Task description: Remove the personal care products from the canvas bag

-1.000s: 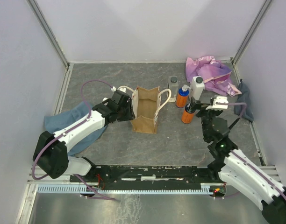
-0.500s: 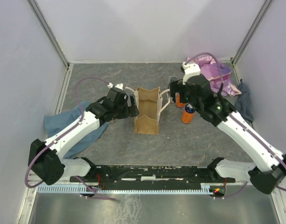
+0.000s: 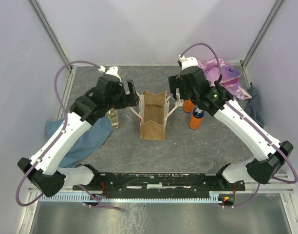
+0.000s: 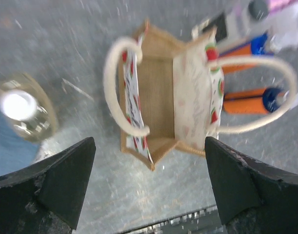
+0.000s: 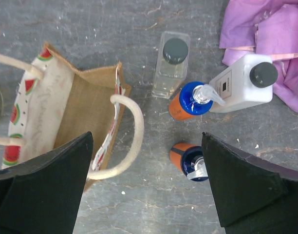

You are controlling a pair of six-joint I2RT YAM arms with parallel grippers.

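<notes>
Boxy tan canvas bag [image 4: 158, 95] stands upright, mouth open, watermelon-print lining showing

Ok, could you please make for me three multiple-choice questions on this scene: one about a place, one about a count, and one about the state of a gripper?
1. Relative to the canvas bag, where is the white bottle?
A. inside it
B. outside it, beside the purple-pink cloth
C. hanging from its handle

2. How many orange bottles are there?
A. one
B. two
C. four

3. The left gripper is:
A. open, holding nothing
B. shut on a bottle
C. shut on a handle

Answers:
1 B: the right wrist view shows it upright right by the cloth, clear of the bag.
2 B: one has a blue pump cap and the other a darker blue cap.
3 A: its fingers stand wide apart above the bag and grip nothing.
</notes>
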